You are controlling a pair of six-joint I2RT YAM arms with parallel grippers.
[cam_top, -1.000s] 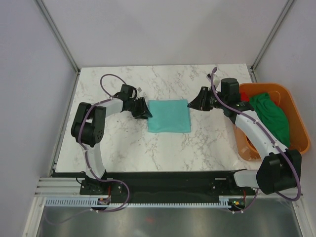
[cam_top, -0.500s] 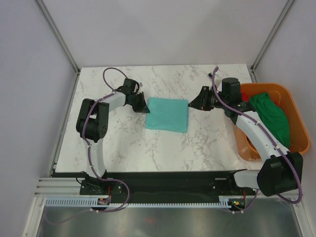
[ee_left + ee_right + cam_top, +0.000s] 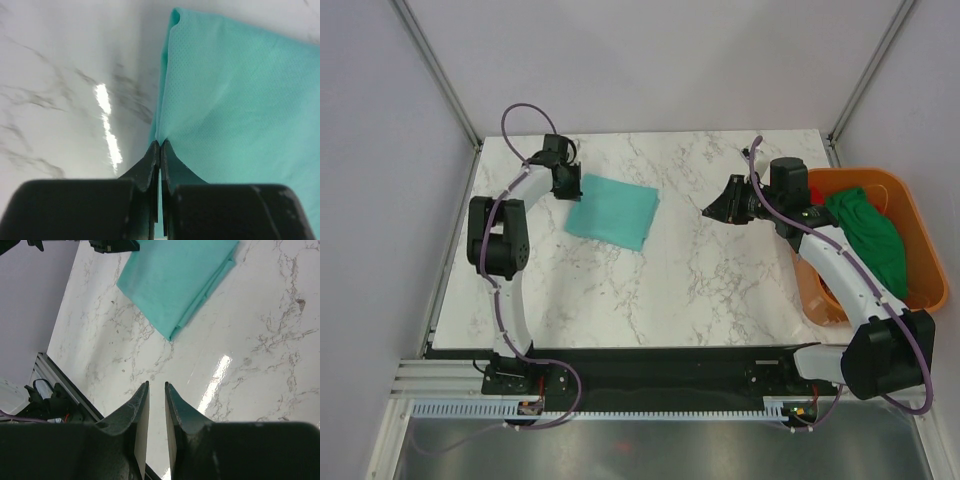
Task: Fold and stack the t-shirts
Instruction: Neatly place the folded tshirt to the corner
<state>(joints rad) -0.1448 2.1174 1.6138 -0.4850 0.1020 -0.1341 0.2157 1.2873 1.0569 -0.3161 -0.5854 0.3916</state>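
Note:
The light teal t-shirt (image 3: pixel 612 210), folded into a rectangle, lies tilted on the marble table at the back left. My left gripper (image 3: pixel 572 186) is shut on its left edge; in the left wrist view the jaws (image 3: pixel 160 142) pinch the cloth fold of the shirt (image 3: pixel 240 100). My right gripper (image 3: pixel 710 211) hovers right of centre, apart from the shirt, slightly open and empty (image 3: pixel 156 385). The teal shirt shows at the top of the right wrist view (image 3: pixel 175 280). A dark green t-shirt (image 3: pixel 870 235) lies in the tub. A red shirt is not clearly in view.
An orange plastic tub (image 3: pixel 865 176) stands off the table's right edge beside the right arm. The marble table (image 3: pixel 700 290) ends at metal frame posts at the back corners and at a black rail in front.
My left gripper has dragged the teal shirt toward the back left, turning it. The shirt has left the right gripper, which has stayed in place.

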